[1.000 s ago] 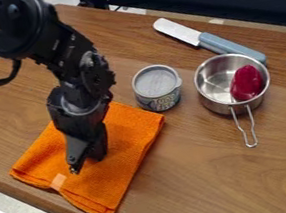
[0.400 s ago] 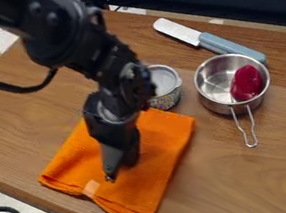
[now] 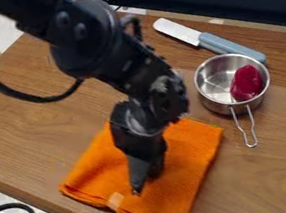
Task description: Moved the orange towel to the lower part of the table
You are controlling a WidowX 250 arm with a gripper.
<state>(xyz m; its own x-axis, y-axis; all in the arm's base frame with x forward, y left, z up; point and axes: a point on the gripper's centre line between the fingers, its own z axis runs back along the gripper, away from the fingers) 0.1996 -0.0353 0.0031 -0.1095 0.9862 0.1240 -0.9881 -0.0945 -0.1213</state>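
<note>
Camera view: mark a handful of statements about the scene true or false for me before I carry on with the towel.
1. The end effector is over the orange towel. True.
2. The red object lies on the towel. False: it sits inside the metal pot.
3. The knife lies on the wooden table. True.
4. The towel touches the pot's handle. False: bare wood shows between them.
5. The pot's handle points toward the view's top edge. False: it points toward the bottom edge.
</note>
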